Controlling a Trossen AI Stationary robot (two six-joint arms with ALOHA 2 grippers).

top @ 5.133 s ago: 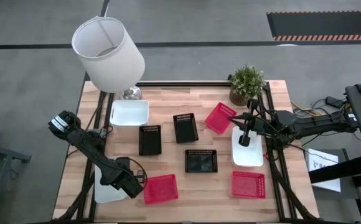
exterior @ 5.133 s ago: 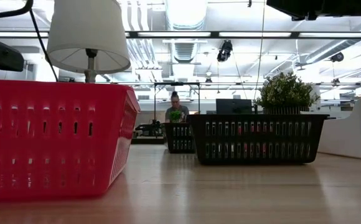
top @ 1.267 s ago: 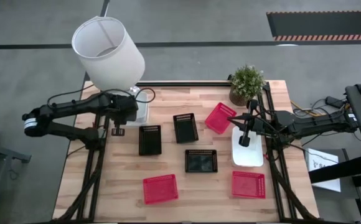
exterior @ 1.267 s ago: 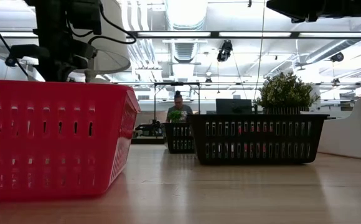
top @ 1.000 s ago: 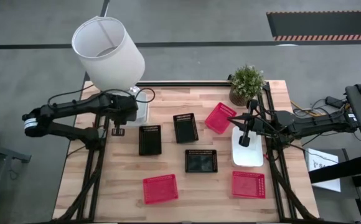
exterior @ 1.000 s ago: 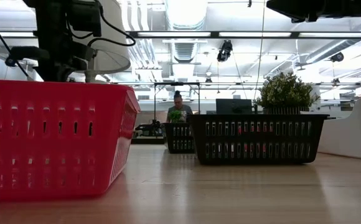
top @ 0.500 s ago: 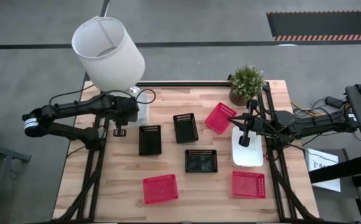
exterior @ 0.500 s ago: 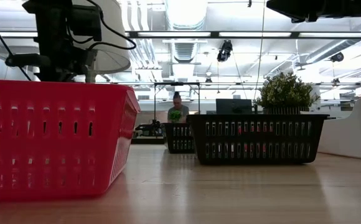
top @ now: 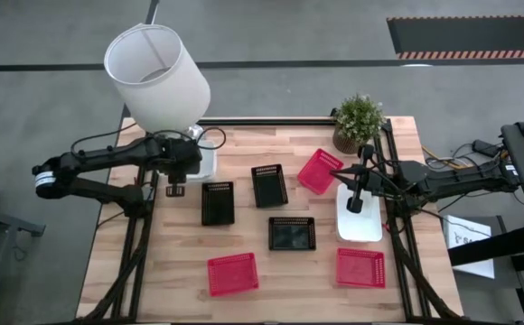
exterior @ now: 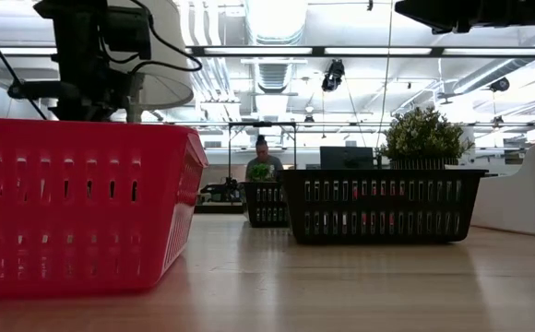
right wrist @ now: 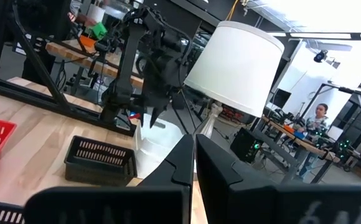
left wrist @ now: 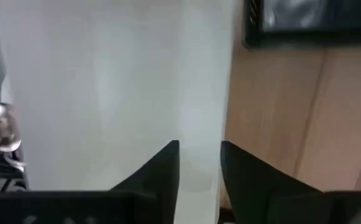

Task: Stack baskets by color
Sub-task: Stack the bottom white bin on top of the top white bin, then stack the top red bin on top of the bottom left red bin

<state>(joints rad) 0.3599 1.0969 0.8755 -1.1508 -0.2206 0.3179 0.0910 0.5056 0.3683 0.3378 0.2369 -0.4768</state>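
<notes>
At the table's far left, beside the lamp's foot, a white basket [left wrist: 106, 93] lies under my left gripper [left wrist: 200, 167]. The gripper points down and is open, with one finger over the basket and one over the wood. In the high view my left arm hides most of this basket [top: 206, 163]. My right gripper [top: 356, 204] is shut and hovers level above another white basket [top: 361, 226] at the right. Three black baskets [top: 218, 202] [top: 269, 185] [top: 292, 233] and three red ones [top: 320, 171] [top: 233, 273] [top: 360, 267] rest flat on the table. My left gripper's fingers [left wrist: 162, 171] stand on either side of the white basket's side wall [left wrist: 221, 112], coming from above. I cannot tell whether they touch it. The basket lies on the table's far left.
A lamp with a white shade [top: 157, 77] stands at the far left corner, close above my left arm. A potted plant [top: 359, 122] stands at the far right. The low view has a red basket [exterior: 83, 207] close in front. A person sits far behind the table.
Over the last second nothing has plainly moved. About five seconds ago my left gripper was at the near left edge with a white basket. It has since gone to the far left, and that basket no longer lies at the near left.
</notes>
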